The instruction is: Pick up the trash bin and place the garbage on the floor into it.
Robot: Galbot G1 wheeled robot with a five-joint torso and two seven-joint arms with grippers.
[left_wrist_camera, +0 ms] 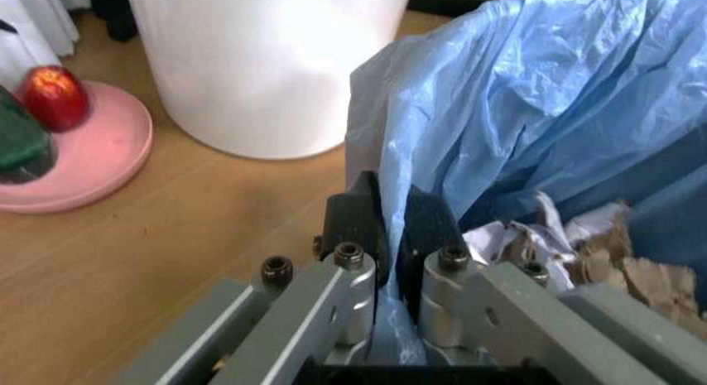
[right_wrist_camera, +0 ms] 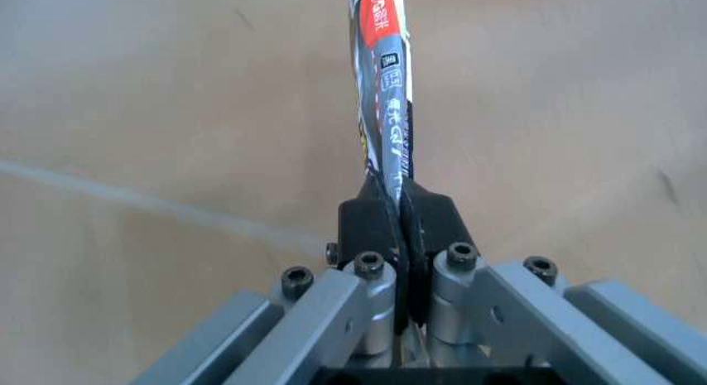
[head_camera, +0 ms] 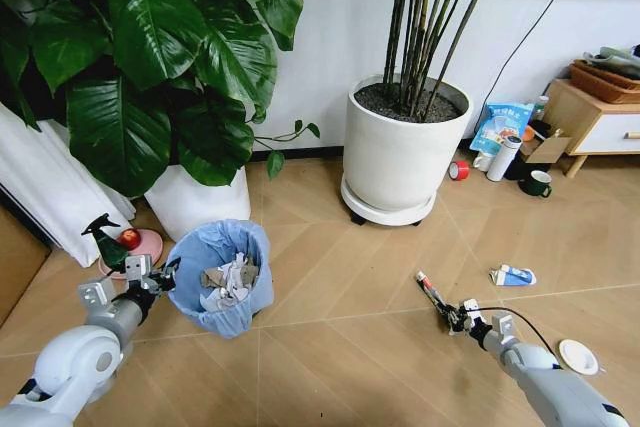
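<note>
Our left claw (head_camera: 168,272) is clenched on the rim of the small round trash bin lined with crinkly light blue plastic (head_camera: 222,277), which stands on the tan chevron wooden floor (head_camera: 330,287) beside a white plant pot (head_camera: 195,202) and holds crumpled paper. Our right claw (head_camera: 450,313) grips one end of a thin printed tube (head_camera: 431,290) low over the floor. A blue-white carton (head_camera: 512,275) and a white round lid (head_camera: 577,355) lie near it.
</note>
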